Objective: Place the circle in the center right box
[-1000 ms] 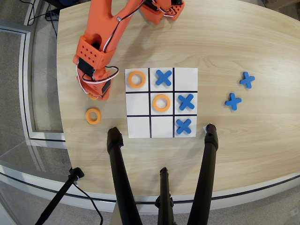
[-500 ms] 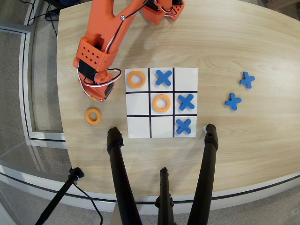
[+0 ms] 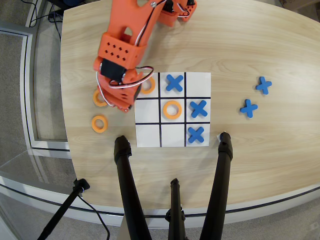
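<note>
The black tripod legs (image 3: 127, 190) at the bottom of the overhead view stand nearest the camera, over the table's (image 3: 250, 165) near edge. Beyond them, toward the table's left edge, the orange arm reaches down from the far edge, and its gripper (image 3: 119, 102) hangs low beside the board's left side; the arm's own body hides the fingertips, so I cannot tell whether they are apart, together, or clamped on anything. Just beside it, partly covered, lies one loose ring (image 3: 99, 98); another ring (image 3: 99, 123) sits nearer the near-left edge, apart from the board (image 3: 200, 80). A circle (image 3: 148, 86) rests in the far-left cell, half under the arm, and one more (image 3: 172, 109) fills the central cell. Blue crosses (image 3: 198, 108) take three cells; two spare crosses (image 3: 248, 108) lie toward the right edge. The center left box (image 3: 147, 111), opposite the middle row's cross, looks empty, so the placing seems yet undone.
</note>
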`<move>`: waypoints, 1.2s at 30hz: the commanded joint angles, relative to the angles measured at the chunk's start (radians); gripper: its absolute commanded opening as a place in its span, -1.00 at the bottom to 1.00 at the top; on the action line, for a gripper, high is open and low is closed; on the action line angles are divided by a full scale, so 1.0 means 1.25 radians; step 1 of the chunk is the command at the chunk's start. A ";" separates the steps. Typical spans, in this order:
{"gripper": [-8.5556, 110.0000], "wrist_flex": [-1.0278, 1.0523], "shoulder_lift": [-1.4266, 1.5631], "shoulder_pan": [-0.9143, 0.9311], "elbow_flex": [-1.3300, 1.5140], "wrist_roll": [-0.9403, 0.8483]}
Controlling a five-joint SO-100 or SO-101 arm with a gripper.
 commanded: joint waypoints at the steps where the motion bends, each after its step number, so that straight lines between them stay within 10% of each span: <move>1: -0.86 0.002 0.069 -0.040 0.012 0.013; 36: -0.86 -0.261 0.079 -0.191 0.239 -0.006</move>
